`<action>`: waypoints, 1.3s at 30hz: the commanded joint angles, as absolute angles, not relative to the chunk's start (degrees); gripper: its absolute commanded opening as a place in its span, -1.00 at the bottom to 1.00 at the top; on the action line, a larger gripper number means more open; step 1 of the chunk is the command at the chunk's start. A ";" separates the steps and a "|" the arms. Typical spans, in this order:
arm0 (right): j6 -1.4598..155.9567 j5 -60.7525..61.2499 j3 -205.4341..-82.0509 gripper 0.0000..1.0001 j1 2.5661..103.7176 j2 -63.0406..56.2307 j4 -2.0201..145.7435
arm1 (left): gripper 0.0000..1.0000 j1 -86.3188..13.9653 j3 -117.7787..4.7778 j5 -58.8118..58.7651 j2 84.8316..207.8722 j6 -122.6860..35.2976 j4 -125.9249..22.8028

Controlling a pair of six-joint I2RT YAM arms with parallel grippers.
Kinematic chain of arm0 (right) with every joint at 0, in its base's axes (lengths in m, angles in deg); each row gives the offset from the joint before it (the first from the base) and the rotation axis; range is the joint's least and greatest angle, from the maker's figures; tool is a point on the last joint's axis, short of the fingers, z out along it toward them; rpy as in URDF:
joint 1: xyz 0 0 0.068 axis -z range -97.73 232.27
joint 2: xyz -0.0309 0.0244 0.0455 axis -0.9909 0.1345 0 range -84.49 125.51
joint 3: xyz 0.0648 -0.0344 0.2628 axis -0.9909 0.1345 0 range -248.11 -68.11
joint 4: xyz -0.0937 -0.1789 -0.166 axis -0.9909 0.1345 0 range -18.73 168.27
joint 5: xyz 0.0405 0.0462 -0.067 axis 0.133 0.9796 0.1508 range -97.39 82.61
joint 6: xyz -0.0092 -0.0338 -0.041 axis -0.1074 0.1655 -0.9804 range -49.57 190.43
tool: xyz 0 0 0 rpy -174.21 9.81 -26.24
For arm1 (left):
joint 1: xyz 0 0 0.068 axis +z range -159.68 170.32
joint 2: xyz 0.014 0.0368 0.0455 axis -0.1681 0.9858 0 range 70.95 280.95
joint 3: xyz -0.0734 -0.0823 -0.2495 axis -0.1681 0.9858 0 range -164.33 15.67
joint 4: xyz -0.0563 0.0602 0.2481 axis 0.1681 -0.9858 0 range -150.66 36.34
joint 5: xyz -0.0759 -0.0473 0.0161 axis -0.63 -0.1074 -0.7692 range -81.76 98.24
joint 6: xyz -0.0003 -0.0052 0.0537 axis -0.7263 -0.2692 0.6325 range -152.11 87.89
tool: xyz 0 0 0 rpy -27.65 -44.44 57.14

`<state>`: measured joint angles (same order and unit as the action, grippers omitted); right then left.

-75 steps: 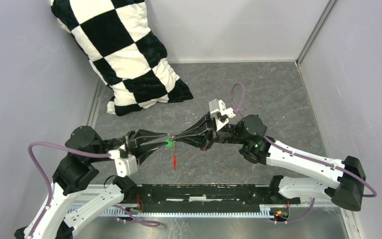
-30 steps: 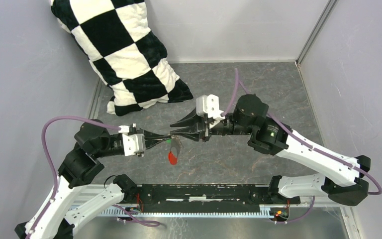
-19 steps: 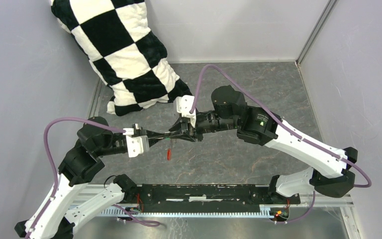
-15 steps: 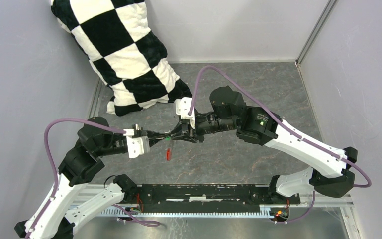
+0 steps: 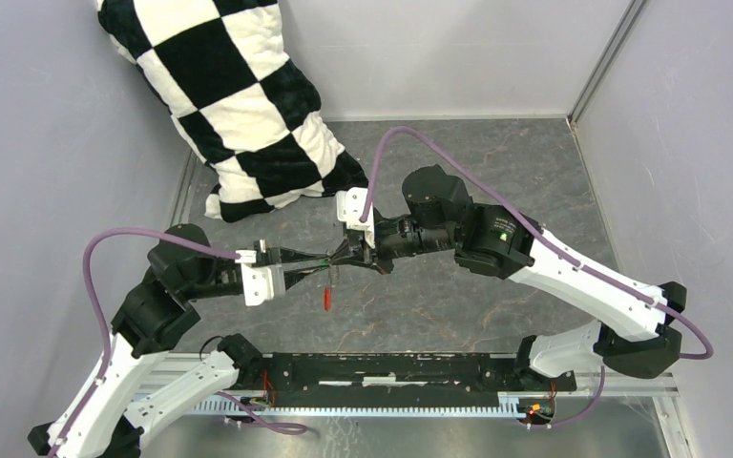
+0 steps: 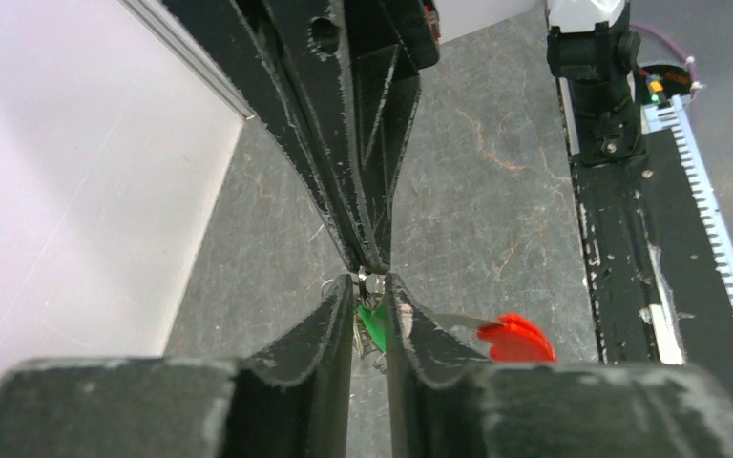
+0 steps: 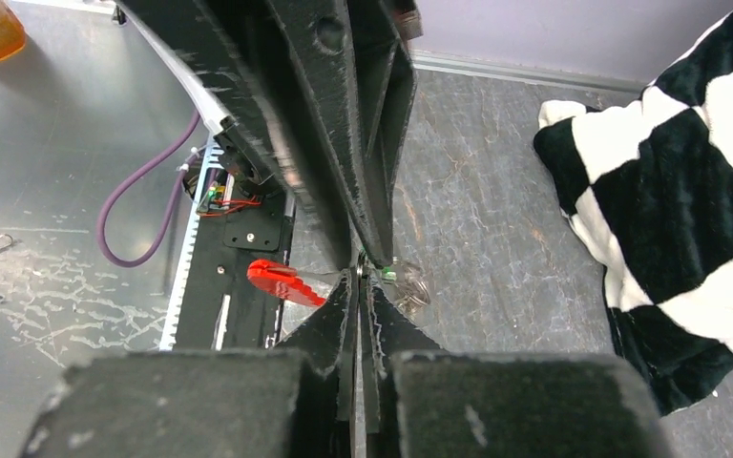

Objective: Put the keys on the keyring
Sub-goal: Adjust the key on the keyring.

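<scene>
Top external view showed the left claw [image 5: 324,268] and the right claw [image 5: 345,260] meeting tip to tip above the grey table [image 5: 496,181], the two arms stretched toward each other. Beneath the meeting tips a red tag [image 5: 326,298] dangled, pointing toward the arms' bases. A black-and-white chequered pillow [image 5: 248,105] leaned in the far left corner, well apart from both claws.

From the left wrist, the left claw's fingers [image 6: 329,329] stood a little apart. The green-headed key [image 6: 374,325] sat in the narrow gap between them, just behind their tips. Whether they pinched the key or merely flanked it could not be told. Straight ahead of those tips lay the silvery loop of the keyring [image 6: 372,283], and the right claw's fingers came onto it from the far side, pressed together. The tag showed just to the right of the left claw's right-hand finger.

From the right wrist, the right claw was clenched tight, with a thin silvery edge of the keyring caught at its very tip. A loop of the ring bulged just right of that tip with a speck of green beside it, and the tag stuck out to the left.
</scene>
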<state>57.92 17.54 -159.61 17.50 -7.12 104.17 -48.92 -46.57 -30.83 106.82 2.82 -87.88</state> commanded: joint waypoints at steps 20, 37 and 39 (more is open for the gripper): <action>63.68 23.12 -141.49 -0.99 19.02 -19.78 76.44 | -0.02 -48.88 -47.67 -33.81 104.51 -0.60 -84.99; 73.85 27.23 -132.13 -0.99 21.29 -22.69 57.76 | -0.30 -48.88 -44.74 -32.91 103.14 5.77 -87.06; 74.88 28.08 -131.80 -0.99 21.54 -22.63 56.61 | -0.30 -48.88 -44.44 -32.91 103.11 5.48 -86.60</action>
